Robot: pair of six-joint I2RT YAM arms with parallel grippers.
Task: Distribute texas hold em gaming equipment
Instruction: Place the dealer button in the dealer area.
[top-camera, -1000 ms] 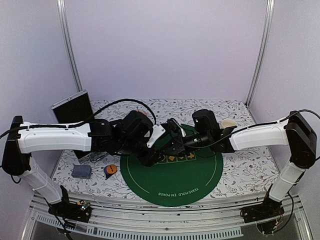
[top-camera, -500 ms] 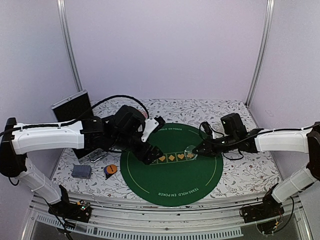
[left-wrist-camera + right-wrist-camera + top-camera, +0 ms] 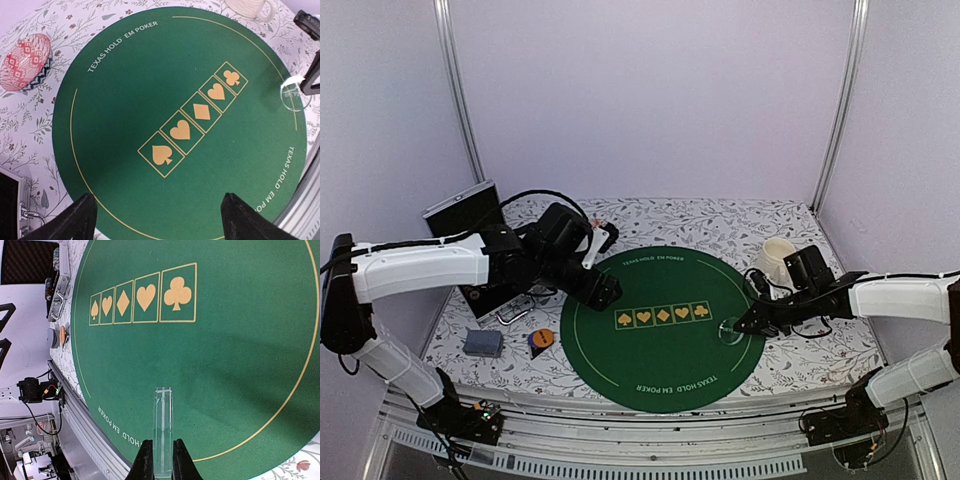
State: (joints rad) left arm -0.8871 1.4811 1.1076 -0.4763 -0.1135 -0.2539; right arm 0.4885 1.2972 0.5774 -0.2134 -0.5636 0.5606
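Right gripper (image 3: pixel 737 327) withdrew — mat (image 3: pixel 660 362): "TEXAS HOLD EM POKER".

The mat (image 3: pixel 660 345) lies central on the worktop (image 3: pixel 820 350). Left of it sit a card deck (image 3: pixel 483 343) and, nearer the mat, a button disc (image 3: pixel 541 339). At the mat's right edge a token (image 3: pixel 728 331) sits in the right pincer (image 3: pixel 740 325); the mug (image 3: pixel 777 256) stands behind it.

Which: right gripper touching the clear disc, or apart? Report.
Touching. The right wrist view shows the right gripper pinching the clear disc edge-on between its fingers.
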